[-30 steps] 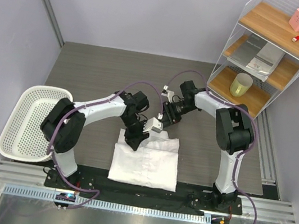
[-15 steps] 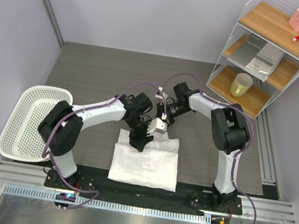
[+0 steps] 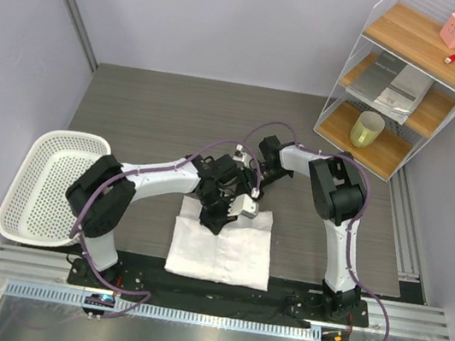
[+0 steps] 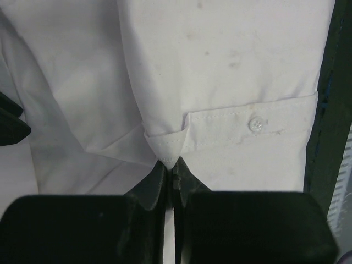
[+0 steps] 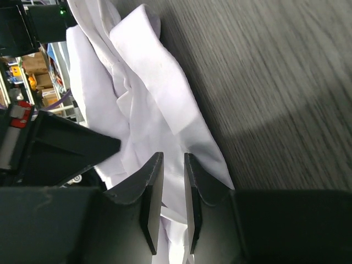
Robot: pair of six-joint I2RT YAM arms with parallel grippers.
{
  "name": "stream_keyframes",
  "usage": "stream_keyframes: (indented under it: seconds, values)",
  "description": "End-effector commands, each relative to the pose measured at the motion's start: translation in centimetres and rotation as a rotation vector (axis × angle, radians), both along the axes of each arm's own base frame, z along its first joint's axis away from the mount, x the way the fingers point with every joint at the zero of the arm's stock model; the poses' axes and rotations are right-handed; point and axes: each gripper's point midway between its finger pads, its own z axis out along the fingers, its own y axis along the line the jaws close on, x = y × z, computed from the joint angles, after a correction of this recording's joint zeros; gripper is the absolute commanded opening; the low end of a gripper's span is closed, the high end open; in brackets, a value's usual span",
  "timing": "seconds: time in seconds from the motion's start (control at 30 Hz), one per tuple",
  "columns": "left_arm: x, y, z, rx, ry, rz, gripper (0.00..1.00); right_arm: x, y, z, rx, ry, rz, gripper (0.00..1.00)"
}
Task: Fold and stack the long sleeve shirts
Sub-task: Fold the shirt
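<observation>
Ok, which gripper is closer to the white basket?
Left. The left gripper pinches the shirt to the basket's right; the right gripper is farther right, at the shirt's far edge.

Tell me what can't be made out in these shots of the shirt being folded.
- Top view: the far edge of the shirt, covered by the arms.
- Top view: whether the pile is one shirt or several; the layers are too fine to count.
- Left wrist view: how much cloth the shut left fingers hold; their own tips cover it.
- Right wrist view: whether cloth lies between the right fingers or only behind them.
</observation>
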Motion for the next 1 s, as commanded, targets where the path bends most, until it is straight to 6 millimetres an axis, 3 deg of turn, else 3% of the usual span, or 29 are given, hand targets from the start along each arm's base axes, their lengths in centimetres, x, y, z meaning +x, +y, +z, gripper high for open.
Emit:
stream_keyframes:
  seconds: [0.0,0.27,0.63,0.8,0.97]
  values:
    - [1.5,-0.3,2.6,-0.006,-0.064,-0.013,0.03,0.5,0.1,0.0,0.003,-0.061,0.039,0.27]
    - [5.0,-0.5,3.8,0.002,-0.105,-0.01,0.03,0.0,-0.2,0.0,0.006,-0.064,0.059,0.27]
    - [9.3,-0.7,3.2,0.016,-0.156,0.007,0.01,0.1,-0.4,0.2,0.008,-0.075,0.078,0.29]
    - [9.7,-0.7,3.3,0.012,-0.182,0.004,0.0,1.7,-0.8,0.9,-0.007,-0.116,0.077,0.38]
    - [10.4,-0.7,4.3,-0.003,-0.222,-0.005,0.02,4.1,-1.4,3.5,-0.001,-0.179,0.062,0.5]
